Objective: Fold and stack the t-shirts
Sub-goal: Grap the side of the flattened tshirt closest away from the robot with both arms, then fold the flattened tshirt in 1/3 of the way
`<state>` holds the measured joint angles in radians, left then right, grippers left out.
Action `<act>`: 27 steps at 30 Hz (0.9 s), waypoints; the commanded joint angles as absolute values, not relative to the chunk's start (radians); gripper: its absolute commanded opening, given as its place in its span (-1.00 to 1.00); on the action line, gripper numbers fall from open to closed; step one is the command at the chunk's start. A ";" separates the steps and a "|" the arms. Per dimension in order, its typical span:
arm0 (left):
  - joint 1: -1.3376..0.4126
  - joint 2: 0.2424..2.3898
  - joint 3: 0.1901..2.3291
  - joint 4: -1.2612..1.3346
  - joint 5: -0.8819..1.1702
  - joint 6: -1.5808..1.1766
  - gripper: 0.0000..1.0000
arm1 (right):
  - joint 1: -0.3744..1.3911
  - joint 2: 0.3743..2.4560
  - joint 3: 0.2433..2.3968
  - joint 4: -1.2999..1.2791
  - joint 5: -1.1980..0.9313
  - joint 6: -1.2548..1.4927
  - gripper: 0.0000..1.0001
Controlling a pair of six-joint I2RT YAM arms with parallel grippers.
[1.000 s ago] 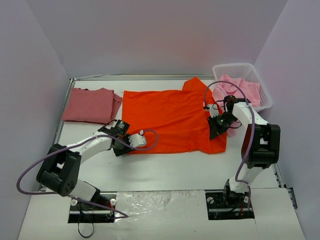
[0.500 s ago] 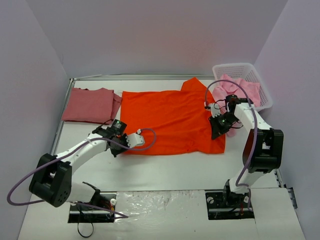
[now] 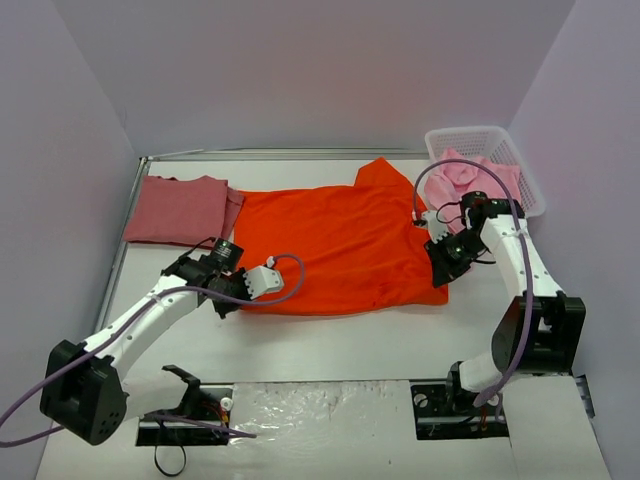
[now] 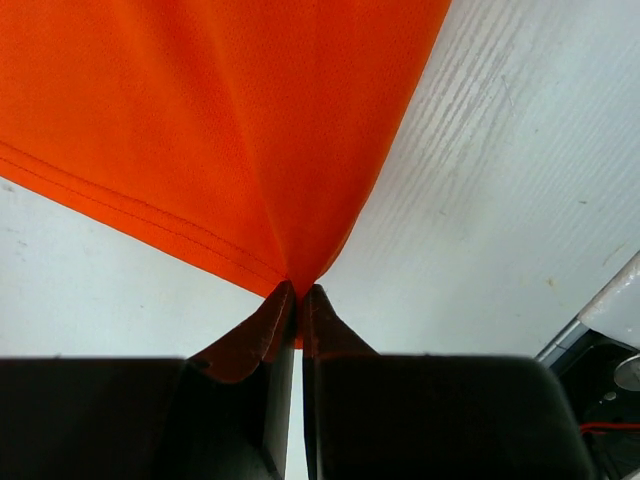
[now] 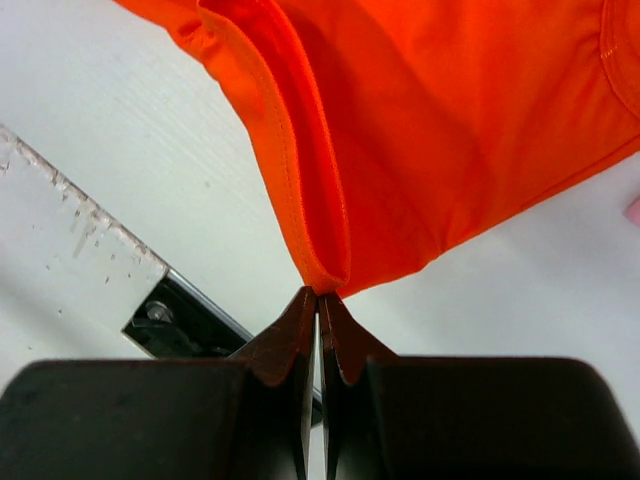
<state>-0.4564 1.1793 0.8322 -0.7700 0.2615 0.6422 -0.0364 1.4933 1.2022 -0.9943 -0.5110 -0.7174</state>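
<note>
The orange-red t-shirt (image 3: pixel 335 245) lies spread mid-table; the left gripper (image 4: pixel 297 292) is closed tight on its near-left hem corner, the right gripper (image 5: pixel 318 296) closed tight on its near-right corner; a dusty rose t-shirt (image 3: pixel 180 208) lies folded at far left; light pink t-shirts (image 3: pixel 470 178) fill the white basket (image 3: pixel 528 185) at far right; the table (image 3: pixel 340 340) is white, the walls (image 3: pixel 300 70) pale lilac; since a second ago both arms have risen, and the cloth's near corners have lifted.
</note>
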 commanded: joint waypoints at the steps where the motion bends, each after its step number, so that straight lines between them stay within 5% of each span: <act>1: -0.462 1.123 0.838 -0.845 0.267 0.630 -0.95 | -0.031 1.388 1.190 -1.159 -0.502 -0.779 -1.00; 8: -0.462 1.126 0.838 -0.850 0.241 0.632 -0.95 | -0.032 1.344 1.226 -1.178 -0.468 -0.795 -1.00; 27: -0.460 1.301 1.006 -0.827 0.166 0.650 -0.95 | -0.028 1.693 1.597 -1.161 -0.491 -0.775 -1.00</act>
